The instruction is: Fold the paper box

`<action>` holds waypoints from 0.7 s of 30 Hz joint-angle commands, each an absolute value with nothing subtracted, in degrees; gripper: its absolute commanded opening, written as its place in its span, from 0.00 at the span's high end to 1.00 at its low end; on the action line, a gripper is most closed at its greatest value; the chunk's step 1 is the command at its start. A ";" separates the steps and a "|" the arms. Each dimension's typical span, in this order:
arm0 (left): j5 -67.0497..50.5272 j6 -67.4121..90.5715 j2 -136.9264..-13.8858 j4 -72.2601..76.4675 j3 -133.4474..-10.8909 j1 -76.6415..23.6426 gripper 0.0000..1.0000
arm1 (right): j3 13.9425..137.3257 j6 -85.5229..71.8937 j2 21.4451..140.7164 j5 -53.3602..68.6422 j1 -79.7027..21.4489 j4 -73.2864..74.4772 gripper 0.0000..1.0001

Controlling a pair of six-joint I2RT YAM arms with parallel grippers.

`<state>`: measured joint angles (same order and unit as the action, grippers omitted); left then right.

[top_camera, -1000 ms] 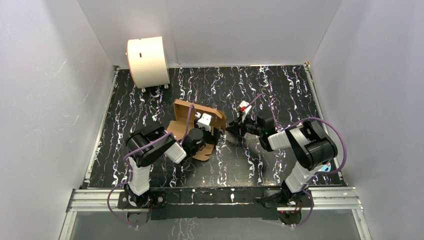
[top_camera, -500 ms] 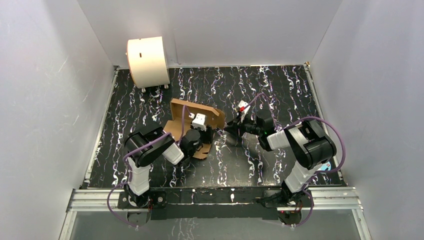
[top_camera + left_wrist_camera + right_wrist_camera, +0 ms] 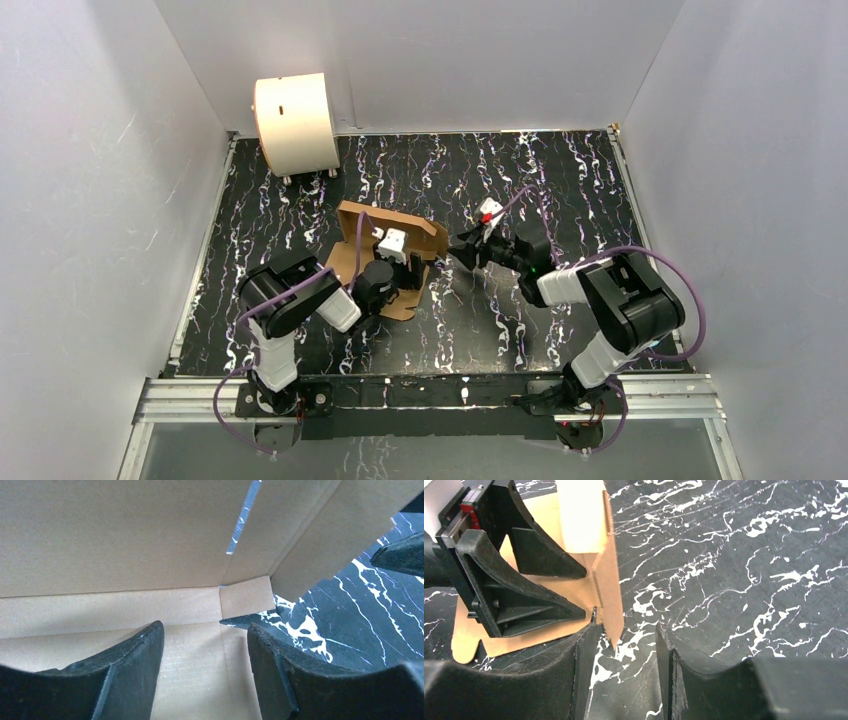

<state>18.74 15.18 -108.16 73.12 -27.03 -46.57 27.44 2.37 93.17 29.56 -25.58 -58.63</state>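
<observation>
The paper box is brown cardboard, partly folded, lying mid-table with its back wall and a right side flap raised. My left gripper is open, its fingers resting over the box floor just inside the right corner, holding nothing. The back wall with a slot fills the left wrist view. My right gripper is open and empty beside the box's right flap. In the right wrist view the flap's lower corner hangs just inside my left fingertip, and the gripper stands over bare table.
A cream-white cylindrical drum stands at the back left corner. White walls enclose the black marbled table. The left gripper's black fingers show in the right wrist view, close to the flap.
The left gripper and the box have shifted slightly left. The right gripper has moved a little away from me, staying by the box's right flap.
</observation>
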 commanded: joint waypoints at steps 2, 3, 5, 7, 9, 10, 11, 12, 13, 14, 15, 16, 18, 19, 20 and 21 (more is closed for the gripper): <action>16.62 12.00 -102.22 75.03 -24.58 -46.25 0.37 | 24.19 3.70 90.02 23.76 -28.86 -65.96 0.40; 16.55 11.64 -101.61 74.88 -24.33 -46.31 0.36 | 23.69 3.65 89.82 22.08 -29.17 -66.94 0.39; 15.76 10.44 -100.80 74.47 -24.09 -46.26 0.34 | 23.59 3.86 89.80 19.71 -30.06 -67.74 0.38; 15.20 9.30 -100.72 73.92 -24.23 -46.27 0.32 | 24.41 4.46 90.35 17.05 -31.13 -68.16 0.38; 14.95 8.44 -100.90 73.77 -24.33 -46.32 0.31 | 24.88 4.53 91.46 14.86 -31.91 -69.79 0.39; 14.94 8.10 -100.97 73.71 -24.34 -46.27 0.30 | 25.02 4.50 92.08 13.80 -32.23 -70.73 0.40; 14.94 7.68 -100.94 73.54 -24.35 -46.26 0.30 | 25.17 4.61 92.71 12.58 -32.78 -71.53 0.41; 14.88 7.31 -100.90 73.41 -24.35 -46.31 0.29 | 25.33 4.90 93.44 11.94 -33.20 -72.22 0.43; 14.86 7.08 -100.90 73.31 -24.35 -46.24 0.29 | 25.58 5.00 94.50 11.19 -33.55 -72.74 0.44; 14.97 6.78 -100.90 73.16 -24.41 -46.28 0.29 | 25.72 5.01 95.26 10.61 -33.80 -73.05 0.46; 15.17 6.52 -100.96 72.94 -24.47 -46.31 0.28 | 25.68 5.06 96.06 10.17 -33.98 -74.11 0.48; 15.16 6.21 -101.03 72.73 -24.59 -46.31 0.28 | 25.48 5.03 96.80 9.73 -34.18 -75.35 0.50; 14.97 5.32 -101.31 72.29 -24.93 -46.27 0.27 | 25.15 5.24 97.59 9.14 -34.78 -77.00 0.58; 14.77 4.89 -101.46 72.13 -25.22 -46.31 0.26 | 25.28 5.72 97.72 8.88 -35.14 -76.89 0.63; 14.33 4.40 -101.74 71.81 -25.49 -46.27 0.25 | 25.43 6.24 97.66 8.66 -35.56 -76.56 0.67; 13.80 3.99 -101.96 71.51 -25.80 -46.27 0.25 | 25.52 6.58 97.58 8.62 -35.86 -76.29 0.71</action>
